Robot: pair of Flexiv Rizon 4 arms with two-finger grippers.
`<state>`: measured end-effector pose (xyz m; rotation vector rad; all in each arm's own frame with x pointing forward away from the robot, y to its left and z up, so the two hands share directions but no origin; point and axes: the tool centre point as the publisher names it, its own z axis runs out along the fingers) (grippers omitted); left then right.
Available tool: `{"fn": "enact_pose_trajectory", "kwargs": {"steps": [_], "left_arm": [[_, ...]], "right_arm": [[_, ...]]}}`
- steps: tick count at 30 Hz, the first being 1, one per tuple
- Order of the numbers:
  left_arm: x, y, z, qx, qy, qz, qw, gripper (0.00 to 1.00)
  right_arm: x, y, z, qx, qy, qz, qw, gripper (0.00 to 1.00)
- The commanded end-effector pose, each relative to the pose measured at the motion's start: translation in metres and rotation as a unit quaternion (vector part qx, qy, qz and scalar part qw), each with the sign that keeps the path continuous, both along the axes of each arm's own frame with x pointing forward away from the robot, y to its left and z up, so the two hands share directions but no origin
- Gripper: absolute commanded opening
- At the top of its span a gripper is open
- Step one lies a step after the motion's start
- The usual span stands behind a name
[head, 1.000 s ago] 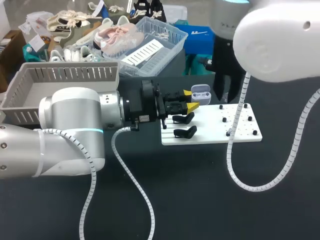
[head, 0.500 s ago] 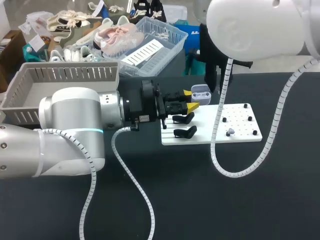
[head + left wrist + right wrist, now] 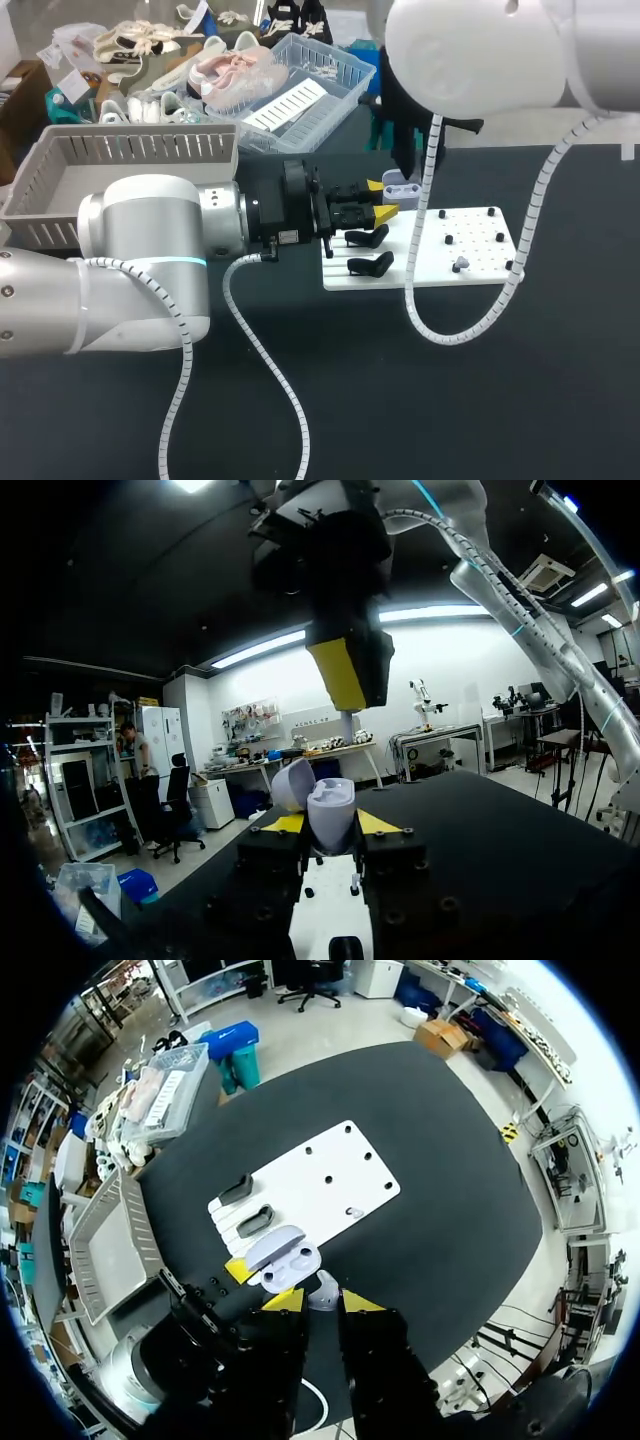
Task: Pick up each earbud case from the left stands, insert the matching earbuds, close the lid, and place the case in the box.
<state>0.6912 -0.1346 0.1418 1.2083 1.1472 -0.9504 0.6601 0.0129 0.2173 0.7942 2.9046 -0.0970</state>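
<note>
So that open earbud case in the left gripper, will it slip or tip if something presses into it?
Probably stiff: the earbud case looks like hard, smooth plastic. Its rounded sides may slip, since the left gripper pinches only its lower part. The hinged lid stands open and could likely swing if knocked.

My left arm is a thick, rounded silver-grey shell with a thin glowing teal ring at one joint and a black wrist block at its end. My right arm is glossy white. A white ribbed hose trails along each arm. Both pairs of jaws are black, screw-studded blocks tipped in bright yellow.
</note>
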Motion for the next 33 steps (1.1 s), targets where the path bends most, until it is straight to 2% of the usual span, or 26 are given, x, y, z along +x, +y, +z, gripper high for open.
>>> {"fn": "enact_pose_trajectory", "kwargs": {"steps": [1,33], "left_arm": [[0.000,0.000,-0.001,-0.001,-0.001,0.002,1.000,0.00],[0.000,0.000,-0.001,-0.001,-0.001,0.002,1.000,0.00]], "right_arm": [[0.003,0.002,-0.005,0.002,-0.001,0.003,1.000,0.00],[0.013,0.002,-0.019,0.005,0.004,0.012,1.000,0.00]]}}
